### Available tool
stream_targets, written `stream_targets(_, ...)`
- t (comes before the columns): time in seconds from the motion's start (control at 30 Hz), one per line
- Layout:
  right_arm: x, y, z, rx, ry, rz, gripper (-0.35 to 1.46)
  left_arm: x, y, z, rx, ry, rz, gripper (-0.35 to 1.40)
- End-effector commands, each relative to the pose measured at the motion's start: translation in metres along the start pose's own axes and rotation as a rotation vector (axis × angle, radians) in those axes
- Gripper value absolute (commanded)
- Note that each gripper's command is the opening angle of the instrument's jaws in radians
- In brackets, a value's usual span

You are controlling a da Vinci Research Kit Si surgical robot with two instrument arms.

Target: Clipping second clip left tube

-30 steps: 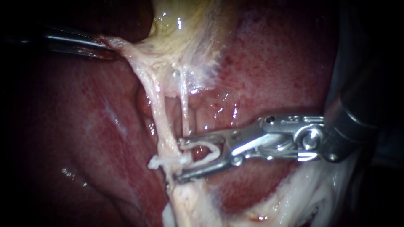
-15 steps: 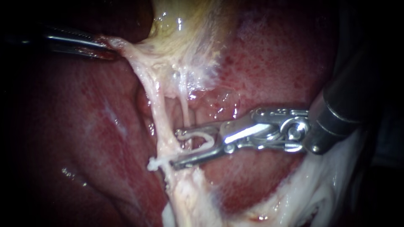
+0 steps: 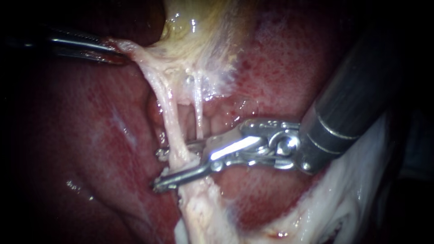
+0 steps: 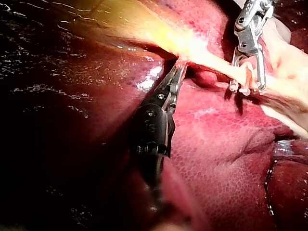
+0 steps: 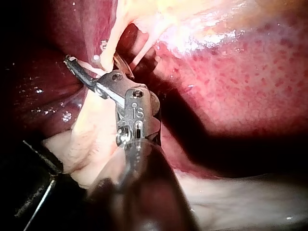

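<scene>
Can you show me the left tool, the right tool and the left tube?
left instrument [image 3: 118, 56]: endoscope view, its tip.
right instrument [image 3: 159, 168]: endoscope view, midway between its tips.
left tube [image 3: 169, 118]: endoscope view, its stretched middle.

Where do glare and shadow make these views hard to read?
Endoscope view: glare spots on the gallbladder; the left instrument lies mostly in darkness. Left wrist view: bright reflection on the liver; the clip is well lit. Right wrist view: deep shadow lies beside the right instrument.
</scene>
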Motion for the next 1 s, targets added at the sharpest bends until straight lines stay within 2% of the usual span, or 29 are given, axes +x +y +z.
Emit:
stream_targets(0.03,0.0002,-0.0004,0.0001,0.003,0.007,0.0,0.49,0.0,0.0,0.0,0.0,0.0,0.0,-0.35)
stream_targets(0.23,0.0009,-0.0023,0.0006,0.036,0.04,0.013,0.47,0.0,0.0,0.0,0.0,0.0,0.0,-0.35)
stream_targets(0.4,0.0015,-0.0025,0.0001,0.039,0.041,0.017,0.41,0.0,0.0,0.0,0.0,0.0,0.0,-0.35)
stream_targets(0.53,0.0018,-0.0027,-0.0005,0.043,0.042,0.031,0.21,0.0,0.0,0.0001,0.0,0.0,0.0,-0.35)
stream_targets(0.6,0.002,-0.0028,-0.0007,0.045,0.043,0.05,0.17,0.0,0.0,0.0001,0.0,0.0,0.0,-0.35)
stream_targets(0.77,0.0018,-0.003,-0.0011,0.068,0.03,0.073,-0.35,0.0,0.0,0.0001,0.0,0.0,0.0,-0.35)
stream_targets(1.0,0.0017,-0.0032,-0.0012,0.102,0.007,0.082,-0.35,0.0001,0.0,0.0002,0.001,0.0,0.0,-0.35)
